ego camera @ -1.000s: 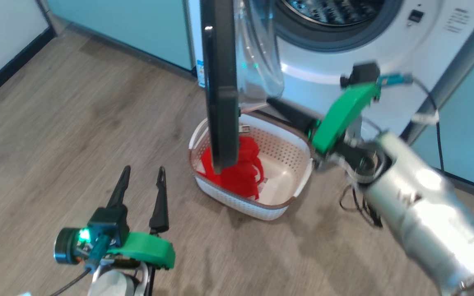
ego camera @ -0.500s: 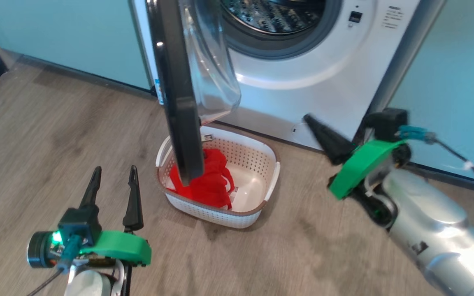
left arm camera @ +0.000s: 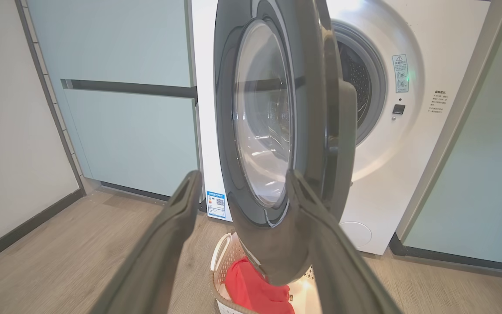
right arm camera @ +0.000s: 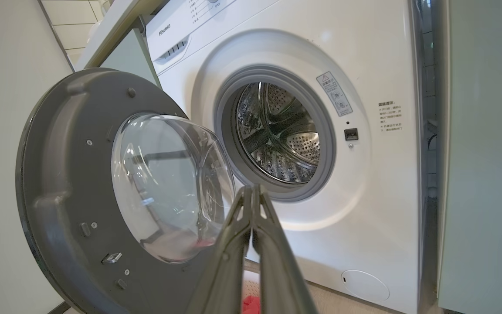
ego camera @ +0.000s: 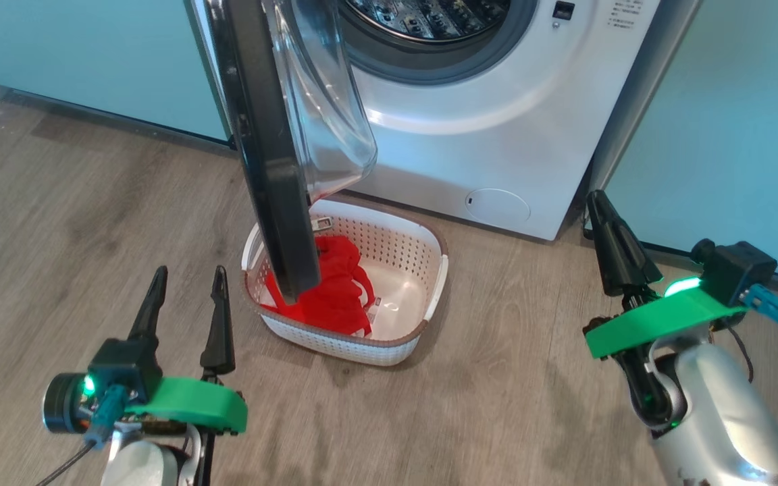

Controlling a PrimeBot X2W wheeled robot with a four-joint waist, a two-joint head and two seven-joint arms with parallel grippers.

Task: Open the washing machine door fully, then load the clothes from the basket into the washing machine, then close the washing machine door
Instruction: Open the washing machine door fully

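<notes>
Robot faces the washing machine, steel drum exposed. The washing machine door is open, swung out nearly edge-on in head view, clear dome toward the drum, lower edge hanging over the left part of the basket. Basket sits on wood floor just in front of the machine. The clothes, red, lie bunched in its left half, partly hidden behind the door. Left gripper hovers low, left of the basket, 2 fingers spread apart, holding nothing. Right gripper is well right of the basket, near the machine's lower right corner, fingers pressed together, nothing between them. Pale green cabinets flank the machine.
</notes>
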